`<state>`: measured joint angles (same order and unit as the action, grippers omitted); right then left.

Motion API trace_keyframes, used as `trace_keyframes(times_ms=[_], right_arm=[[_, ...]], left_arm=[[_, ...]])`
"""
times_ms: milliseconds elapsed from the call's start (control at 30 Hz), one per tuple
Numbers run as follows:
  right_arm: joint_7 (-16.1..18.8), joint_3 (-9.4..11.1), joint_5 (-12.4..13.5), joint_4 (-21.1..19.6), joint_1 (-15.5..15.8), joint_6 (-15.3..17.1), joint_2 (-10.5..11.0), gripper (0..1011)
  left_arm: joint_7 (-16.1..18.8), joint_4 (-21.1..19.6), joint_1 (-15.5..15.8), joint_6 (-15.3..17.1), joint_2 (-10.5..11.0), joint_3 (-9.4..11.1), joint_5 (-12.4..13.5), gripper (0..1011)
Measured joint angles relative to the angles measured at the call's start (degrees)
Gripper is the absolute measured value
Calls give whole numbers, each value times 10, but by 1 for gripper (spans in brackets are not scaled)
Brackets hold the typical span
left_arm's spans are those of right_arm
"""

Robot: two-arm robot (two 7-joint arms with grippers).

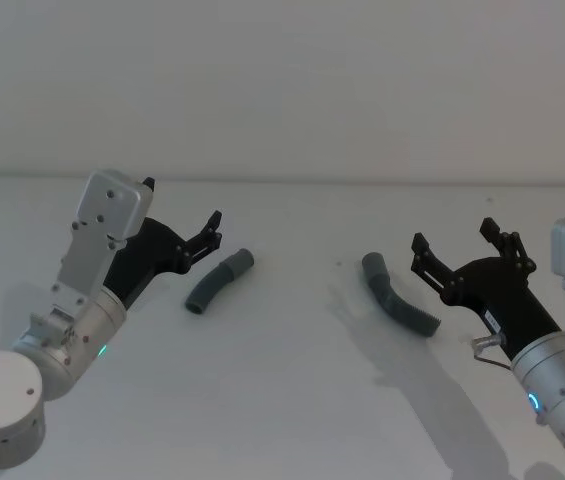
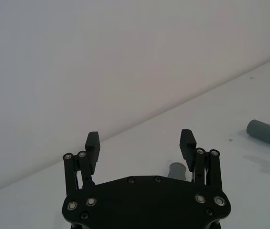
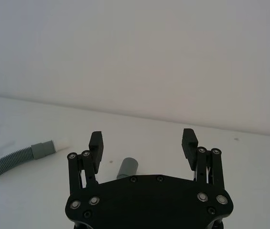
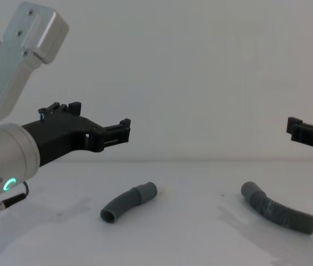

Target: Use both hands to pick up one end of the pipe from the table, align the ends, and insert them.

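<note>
Two dark grey pipe pieces lie apart on the white table. The short curved piece lies left of centre, its smooth collar pointing to the back right. The longer corrugated piece lies right of centre, its smooth cuff end at the back. My left gripper hovers open just left of and above the short piece, whose end peeks out below the open fingers. My right gripper hovers open, just right of the long piece's cuff.
A plain pale wall stands behind the table's far edge. Bare white table surface stretches between the two pieces and in front of them. The far piece shows small in each wrist view.
</note>
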<state>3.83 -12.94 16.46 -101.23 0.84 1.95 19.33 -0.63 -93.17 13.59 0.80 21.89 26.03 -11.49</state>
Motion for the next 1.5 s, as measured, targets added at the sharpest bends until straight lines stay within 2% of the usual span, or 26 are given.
trace_keyframes(times_ms=[1500], right_arm=[[0, 0, 0, 0, 0, 0, 0, 994]], left_arm=[[0, 0, 0, 0, 0, 0, 0, 1003]])
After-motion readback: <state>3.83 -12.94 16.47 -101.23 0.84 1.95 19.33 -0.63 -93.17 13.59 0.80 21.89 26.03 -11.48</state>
